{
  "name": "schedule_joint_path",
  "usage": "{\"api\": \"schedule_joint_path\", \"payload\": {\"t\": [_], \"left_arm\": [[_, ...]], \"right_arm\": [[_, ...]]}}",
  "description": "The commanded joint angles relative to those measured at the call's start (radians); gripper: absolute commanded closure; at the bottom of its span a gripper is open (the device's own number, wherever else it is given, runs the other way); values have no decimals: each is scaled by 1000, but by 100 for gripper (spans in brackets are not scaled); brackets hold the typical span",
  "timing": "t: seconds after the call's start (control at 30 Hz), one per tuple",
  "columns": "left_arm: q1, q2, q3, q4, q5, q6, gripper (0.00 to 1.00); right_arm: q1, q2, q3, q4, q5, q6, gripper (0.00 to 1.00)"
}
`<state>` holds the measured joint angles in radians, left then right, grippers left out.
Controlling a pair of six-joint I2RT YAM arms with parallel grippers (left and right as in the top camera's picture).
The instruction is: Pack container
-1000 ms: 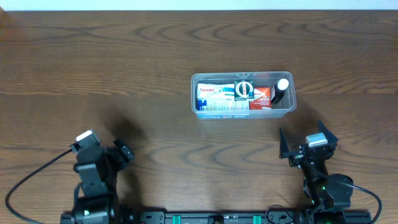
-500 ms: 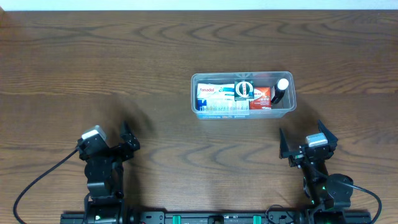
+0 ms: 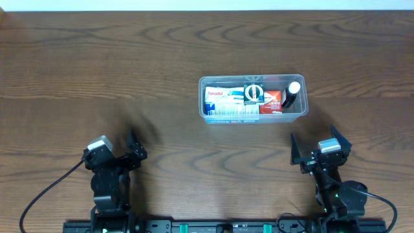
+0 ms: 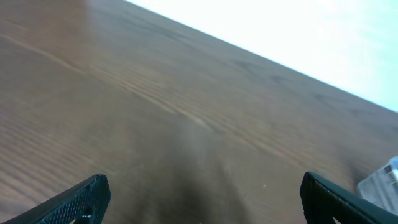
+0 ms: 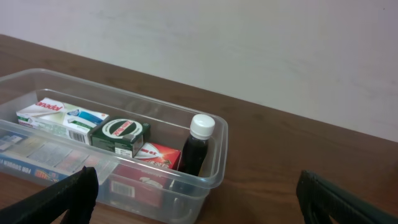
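Broadly, the wooden table (image 3: 97, 65) is bare around both arms, and the only thing that has moved in the last second is the left arm: it has edged forward from its base and swung slightly inward, so the left gripper (image 3: 134, 146) now hangs low over plain wood with its jaws spread wide and nothing between them. The right gripper (image 3: 314, 145) has not shifted; its jaws are equally wide and empty. The container (image 3: 220, 78) sits just ahead of the right gripper and a little to its left, and well ahead of the left gripper, far off to its right. Inside lie a flat blue-and-white pack (image 5: 37, 158), a white box (image 5: 59, 115), a green box (image 5: 121, 134) and a red box (image 5: 155, 155), with a dark bottle (image 5: 196, 149) upright at the end nearest the right gripper. With nothing loose on the table and both grippers empty, the packing looks finished.
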<state>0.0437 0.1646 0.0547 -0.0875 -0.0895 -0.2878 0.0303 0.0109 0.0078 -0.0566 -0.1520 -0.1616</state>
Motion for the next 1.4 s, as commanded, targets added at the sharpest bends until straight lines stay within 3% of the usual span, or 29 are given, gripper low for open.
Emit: {"api": "schedule_joint_path", "payload": {"t": [0.0, 0.53, 0.7, 1.37], "left_arm": [[-4, -45, -40, -3, 15, 17, 2], [-44, -163, -43, 0, 64, 125, 2], [-44, -163, -43, 0, 79, 233, 2], [-44, -161, -43, 0, 78, 232, 2]], "right_arm": [[10, -6, -3, -4, 6, 8, 1], [9, -6, -3, -4, 6, 8, 1], [10, -6, -3, -4, 6, 8, 1], [10, -6, -3, -4, 6, 8, 1]]}}
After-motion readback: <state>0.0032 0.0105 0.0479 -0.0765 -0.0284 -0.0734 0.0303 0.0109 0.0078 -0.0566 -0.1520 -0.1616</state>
